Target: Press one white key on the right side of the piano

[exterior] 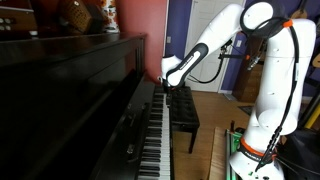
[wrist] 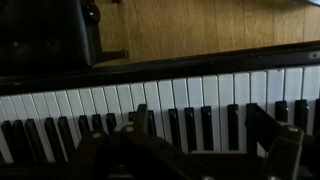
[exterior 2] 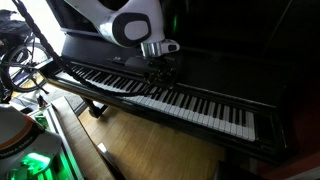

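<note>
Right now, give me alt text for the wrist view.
Looking down on the piano, its row of white and black keys spans the frame, with the gripper a dark blur at the bottom edge. Beyond the keys lie wood floor and a black bench at top left.

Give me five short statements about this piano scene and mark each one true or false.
1. The claw hangs over the keys of the piano. True.
2. The piano is white. False: it is glossy black.
3. The floor is wooden. True.
4. A lid covers the keys. False: the keys lie uncovered.
5. The bench is red. False: it is black.
</note>
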